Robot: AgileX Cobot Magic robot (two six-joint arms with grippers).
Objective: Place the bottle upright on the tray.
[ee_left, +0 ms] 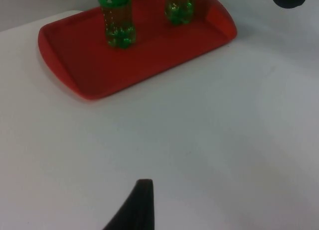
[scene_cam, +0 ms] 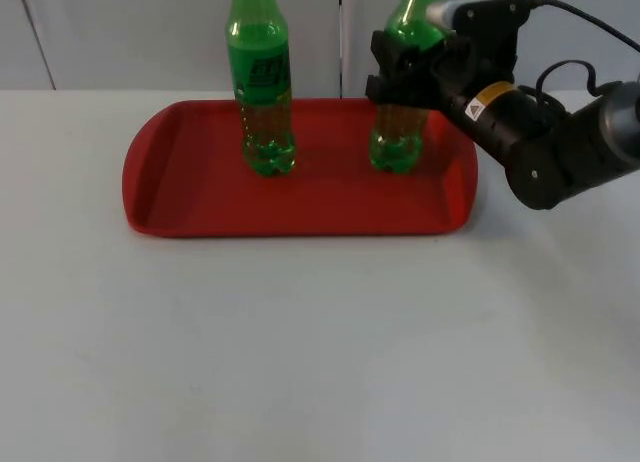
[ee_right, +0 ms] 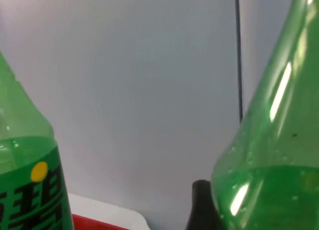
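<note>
Placement stage of the task, seen from above and from both wrists. A shallow red plastic tray with rounded corners [scene_cam: 300, 197] lies on the white table top [scene_cam: 300, 352], its far edge close to the grey partition wall [scene_cam: 130, 32]. Two green transparent plastic bottles stand upright on it, well apart. The labelled green bottle [scene_cam: 262, 82] stands free toward the tray's left half. The second green bottle [scene_cam: 400, 132] stands with its base on the tray floor near the right end, its middle hidden behind the right gripper [scene_cam: 410, 77], which reaches in at shoulder height.

From the right wrist view, one black fingertip [ee_right: 202, 205] lies against the curved wall of this second bottle [ee_right: 279, 155]; the jaws appear closed around the bottle, though the contact on the far side is hidden, so a firm hold is likely rather than certain.

The left gripper [ee_left: 137, 207] waits over bare table, well short of the tray [ee_left: 89, 75]; how far it stands open cannot be told.

Judged step: the bottle has reached the tray and stands upright; release is not yet done. The next move calls for parting the fingers evenly, then drawing the gripper back without brushing the bottle's tall, easily tipped body.
</note>
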